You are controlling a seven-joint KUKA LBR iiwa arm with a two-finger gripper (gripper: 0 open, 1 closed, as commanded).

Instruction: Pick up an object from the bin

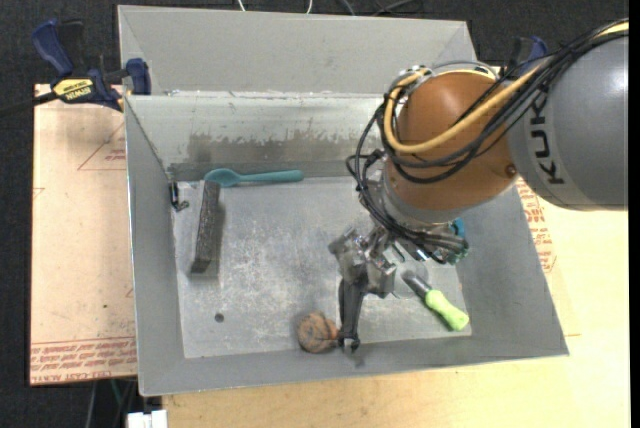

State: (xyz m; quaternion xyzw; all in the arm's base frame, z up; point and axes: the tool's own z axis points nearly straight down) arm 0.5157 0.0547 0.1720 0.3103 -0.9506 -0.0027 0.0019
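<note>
Grey metal bin [150, 246], mostly bare: the hand [350, 338] hangs low near the front wall; a brown, rounded lump [317, 332] lies just beside it, away from the arm. How wide it stands I cannot tell.

The arm [590, 126] is a fat grey cylinder with black KUKA lettering. A rounded orange cover [450, 156] caps its wrist, looped with black and yellow cables [395, 116], above a silvery-black gripper [350, 341].
</note>
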